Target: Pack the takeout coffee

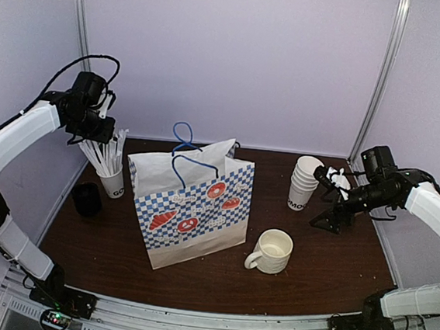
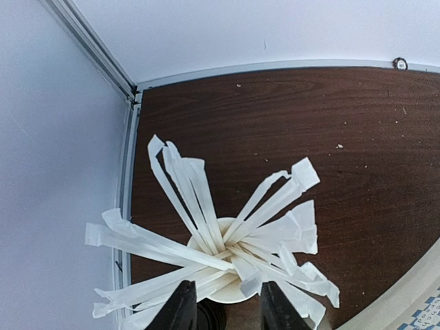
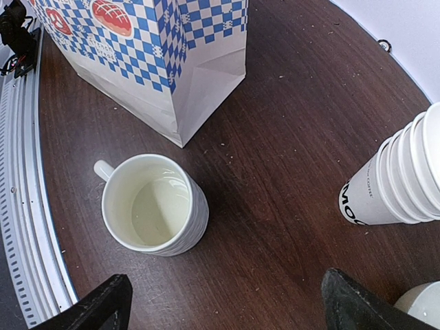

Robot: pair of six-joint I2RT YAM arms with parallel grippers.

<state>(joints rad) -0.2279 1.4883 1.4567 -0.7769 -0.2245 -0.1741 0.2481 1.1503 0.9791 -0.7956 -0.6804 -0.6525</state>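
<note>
- Overhead, the left claw [image 1: 103, 130] is hovering at the far left corner of the dark wooden tabletop [image 1: 328, 261], directly above a white paper cup of wrapped straws [image 1: 112, 176].
- Its wrist camera is looking down at a slant on the fanned straws. The claw [image 2: 227, 311] is standing partly spread, its two dark fingers [image 2: 180, 308] framing the cup's rim and nothing visibly pinched between them.
- The right claw [image 1: 328, 199] is hanging low on the right side of the tabletop, just beside a stack of lidless paper cups [image 1: 305, 181], and is spread as wide as it goes with nothing in it.
- From the right wrist camera, that claw [image 3: 230, 317] is opening toward a white ceramic mug [image 3: 155, 206], which is sitting upright with its handle pointing toward the near rail.
- A blue-and-white checkered paper bag [image 1: 193, 201], printed with pastries, is standing upright at the centre of the tabletop with its blue cord handles up. The mug [image 1: 272, 251] is resting near its right front corner, apart from it.
- A short dark object [image 1: 86, 198] is sitting near the tabletop's left edge, in front of the straw cup; it cannot be told what it is.
- The takeout coffee is not showing on the tabletop in any view; whether it is sitting inside the bag cannot be told, since the bag's interior is hidden.
</note>
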